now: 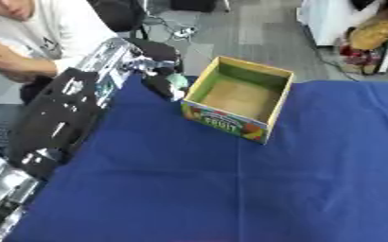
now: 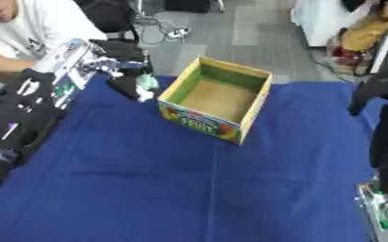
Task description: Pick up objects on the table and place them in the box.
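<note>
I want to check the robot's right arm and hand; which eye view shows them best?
The right eye view: the right hand hangs at the blue table's right edge, beyond the box, its dark arm running down the frame's side. The left eye view shows almost nothing of it.

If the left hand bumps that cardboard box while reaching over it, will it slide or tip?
The box is open-topped cardboard and looks empty, so it is probably light and would slide on the blue cloth. It sits wide and low, so tipping seems unlikely. The left hand, curled round a pale green thing, is close beside it.
</note>
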`<state>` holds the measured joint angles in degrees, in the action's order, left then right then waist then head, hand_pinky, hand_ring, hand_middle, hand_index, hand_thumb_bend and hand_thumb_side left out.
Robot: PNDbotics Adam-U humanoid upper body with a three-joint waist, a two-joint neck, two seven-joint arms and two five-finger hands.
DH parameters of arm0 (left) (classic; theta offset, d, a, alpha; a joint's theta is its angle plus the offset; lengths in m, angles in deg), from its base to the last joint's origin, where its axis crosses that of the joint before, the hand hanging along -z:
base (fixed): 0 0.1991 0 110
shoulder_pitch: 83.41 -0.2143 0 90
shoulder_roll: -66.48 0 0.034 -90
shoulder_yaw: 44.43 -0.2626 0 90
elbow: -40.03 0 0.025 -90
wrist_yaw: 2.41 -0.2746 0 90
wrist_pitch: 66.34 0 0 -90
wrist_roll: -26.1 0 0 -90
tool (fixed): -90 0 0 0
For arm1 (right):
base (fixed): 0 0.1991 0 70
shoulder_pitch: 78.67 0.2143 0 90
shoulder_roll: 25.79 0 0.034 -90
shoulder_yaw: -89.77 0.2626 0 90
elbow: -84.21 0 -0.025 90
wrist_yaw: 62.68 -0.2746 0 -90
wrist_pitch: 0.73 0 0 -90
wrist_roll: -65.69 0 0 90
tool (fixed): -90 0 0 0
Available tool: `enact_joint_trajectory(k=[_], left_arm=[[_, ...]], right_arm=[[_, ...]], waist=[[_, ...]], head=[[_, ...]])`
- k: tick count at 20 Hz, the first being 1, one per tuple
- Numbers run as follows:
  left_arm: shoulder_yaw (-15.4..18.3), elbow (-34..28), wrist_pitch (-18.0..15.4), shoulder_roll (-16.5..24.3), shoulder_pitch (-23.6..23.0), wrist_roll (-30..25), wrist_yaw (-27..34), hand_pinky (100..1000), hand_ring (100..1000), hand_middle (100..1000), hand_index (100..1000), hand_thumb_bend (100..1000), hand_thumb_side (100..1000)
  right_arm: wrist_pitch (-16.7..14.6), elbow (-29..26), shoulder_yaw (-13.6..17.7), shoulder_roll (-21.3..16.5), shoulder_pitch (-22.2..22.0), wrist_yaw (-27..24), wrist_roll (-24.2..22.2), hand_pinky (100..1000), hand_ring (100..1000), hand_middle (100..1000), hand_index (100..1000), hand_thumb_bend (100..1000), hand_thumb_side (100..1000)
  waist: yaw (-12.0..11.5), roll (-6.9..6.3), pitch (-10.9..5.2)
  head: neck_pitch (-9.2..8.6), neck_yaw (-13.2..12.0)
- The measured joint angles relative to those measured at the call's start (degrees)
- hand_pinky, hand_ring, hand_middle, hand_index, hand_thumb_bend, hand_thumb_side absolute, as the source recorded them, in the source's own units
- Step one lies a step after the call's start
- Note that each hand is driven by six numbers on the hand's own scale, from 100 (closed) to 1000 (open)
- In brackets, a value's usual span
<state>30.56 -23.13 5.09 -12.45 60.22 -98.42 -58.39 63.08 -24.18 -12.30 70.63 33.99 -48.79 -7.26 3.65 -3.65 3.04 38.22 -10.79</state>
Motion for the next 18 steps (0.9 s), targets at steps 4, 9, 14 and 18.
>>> enact_joint_trajectory(k=[4, 9, 14, 18], left_arm=[[0.3, 3.9, -1.4, -1.3, 2.5, 3.7, -2.3, 100, 100, 183, 338, 100, 682], [1.5, 9.9, -3.4, -3.0, 5.6, 9.4, -6.4, 100, 100, 186, 339, 100, 682], [3.8, 17.0, -4.4, -5.1, 8.1, 17.9, -13.0, 100, 100, 190, 343, 100, 686], [6.3, 22.7, -4.9, -6.2, 9.3, 26.0, -18.3, 100, 100, 193, 347, 100, 687]], right_arm=[[0.0, 0.0, -0.3, 0.0, 0.6, -0.2, -0.4, 172, 265, 360, 451, 100, 872], [-0.2, 0.0, -0.6, 0.1, 1.5, -0.3, -0.7, 176, 268, 361, 451, 100, 870], [-0.2, -0.7, -0.9, 1.0, 3.2, -0.7, -1.1, 177, 269, 361, 451, 100, 869], [-0.2, -1.2, -1.0, 1.3, 4.0, -1.0, -1.4, 177, 269, 361, 451, 100, 870]], waist=[[1.1, -0.19, 0.60], [2.8, -0.44, 1.57], [4.8, -0.63, 3.09], [6.4, -0.91, 4.22]], head=[[-0.93, -1.1], [-3.37, -2.7], [-6.07, -4.3], [-7.65, -5.8]])
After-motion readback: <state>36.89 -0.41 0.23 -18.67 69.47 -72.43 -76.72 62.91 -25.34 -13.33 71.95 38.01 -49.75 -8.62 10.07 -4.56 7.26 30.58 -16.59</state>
